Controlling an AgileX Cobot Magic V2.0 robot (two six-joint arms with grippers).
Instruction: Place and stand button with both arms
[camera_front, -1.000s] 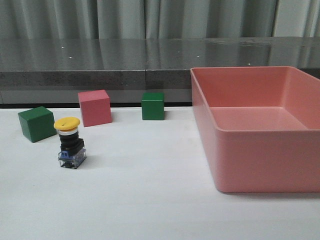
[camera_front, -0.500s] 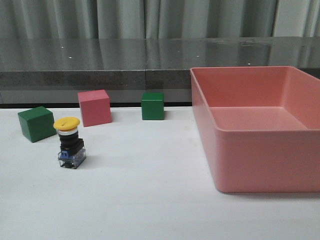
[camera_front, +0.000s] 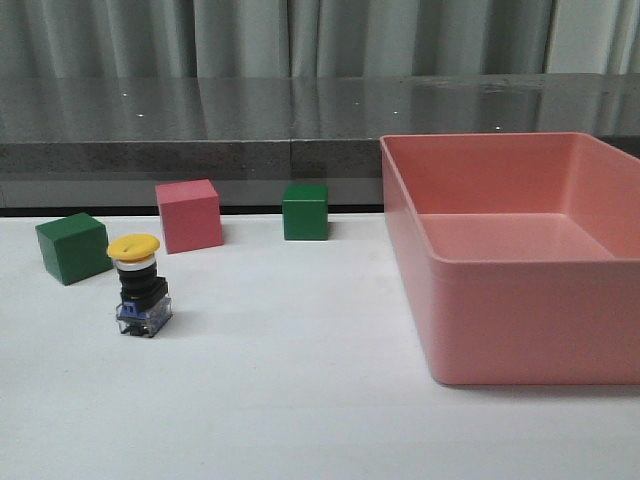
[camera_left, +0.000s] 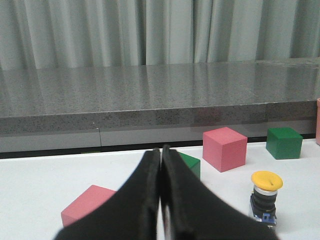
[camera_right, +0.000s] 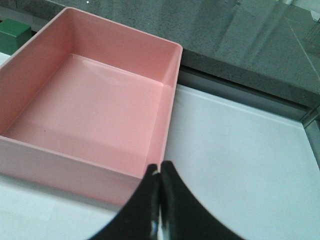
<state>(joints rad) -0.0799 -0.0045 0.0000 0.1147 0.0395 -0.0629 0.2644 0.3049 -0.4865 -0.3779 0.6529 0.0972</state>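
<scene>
Front view: neither arm nor gripper is seen. The button (camera_front: 139, 288) is stood upright on the white table (camera_front: 300, 400), yellow cap up, at the left, just near of the gap between the left green cube (camera_front: 73, 247) and the pink cube (camera_front: 189, 215), touching neither. A second green cube (camera_front: 305, 211) is set farther right, near the far table edge. The pink bin (camera_front: 520, 250) is at the right, cut off by the frame edge; nothing is seen in it. Count here: one button, two green cubes, one pink cube, one bin. Nothing is seen shifted versus 1.0 s and 0.5 s ago; button and cubes are matched in place.

Left wrist view: the left gripper (camera_left: 161, 200) is seen with fingers pressed together, nothing held between them. Part of a green cube is hidden behind them. A second pink cube (camera_left: 87, 205) is seen here, cut off by the gripper, so two pink cubes are counted in all. The button is seen upright, clear of the fingers.

Right wrist view: the right gripper (camera_right: 160, 205) is also closed on nothing, its tips over the near wall of the bin. The button is not shown here.
</scene>
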